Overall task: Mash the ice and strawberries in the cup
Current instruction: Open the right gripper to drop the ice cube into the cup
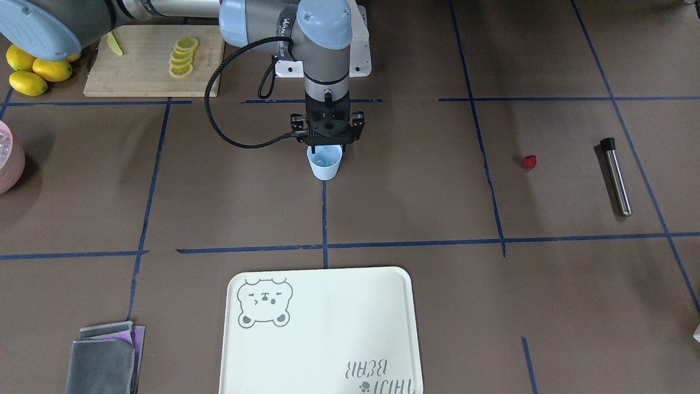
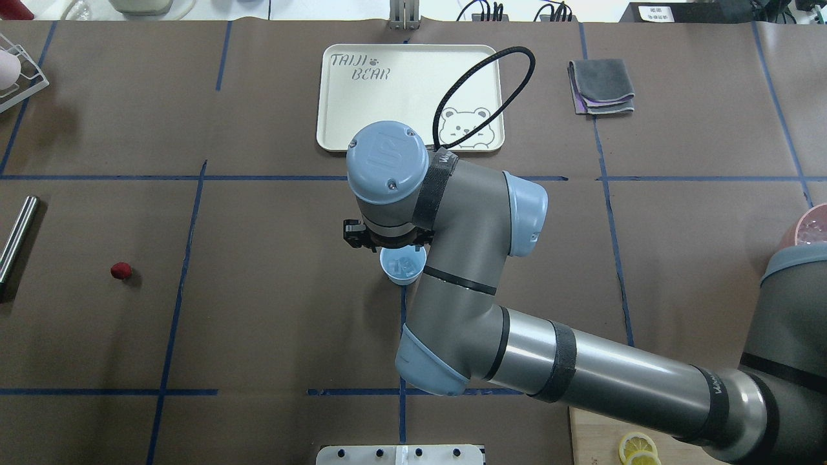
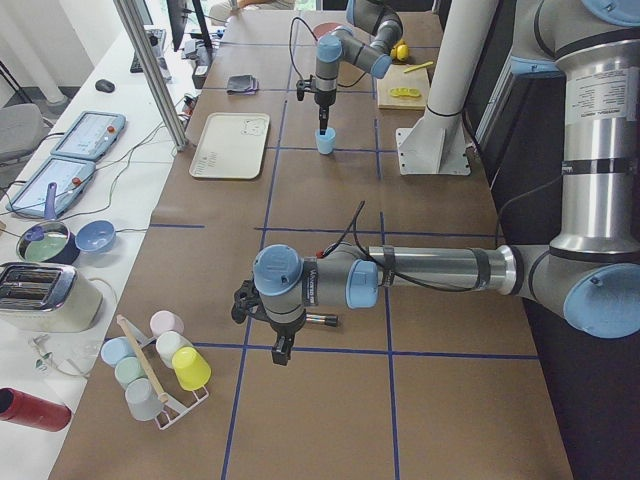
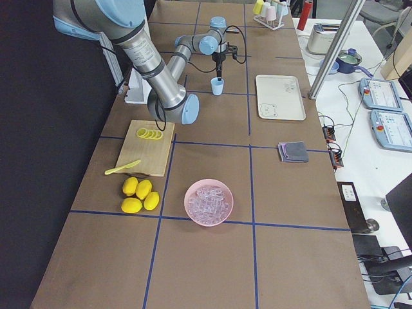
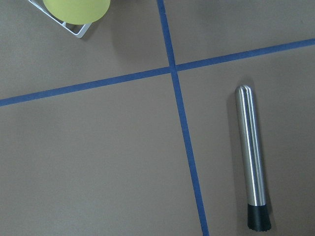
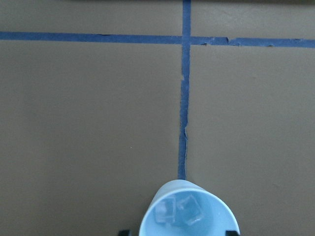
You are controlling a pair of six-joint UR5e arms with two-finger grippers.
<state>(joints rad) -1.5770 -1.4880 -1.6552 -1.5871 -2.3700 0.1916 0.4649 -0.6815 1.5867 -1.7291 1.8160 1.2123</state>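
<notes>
Light-blue plastic cup sat mid bench, two ice cubes inside; right gripper hovered above, jaws apart. Soft strawberry lay well apart near muddler, bruisable; pinch its sides gently. Couldn't tell left gripper state.

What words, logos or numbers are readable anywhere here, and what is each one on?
"TAIJI BEAR", beside a paw print and a drawn bear: on the cream tray.
"UR", an embossed logo: on the blue joint cap of the right arm.
Printed lettering on the right arm's wrist: only partly in view, not readable.
White label past the table's far edge: too small to read.
</notes>
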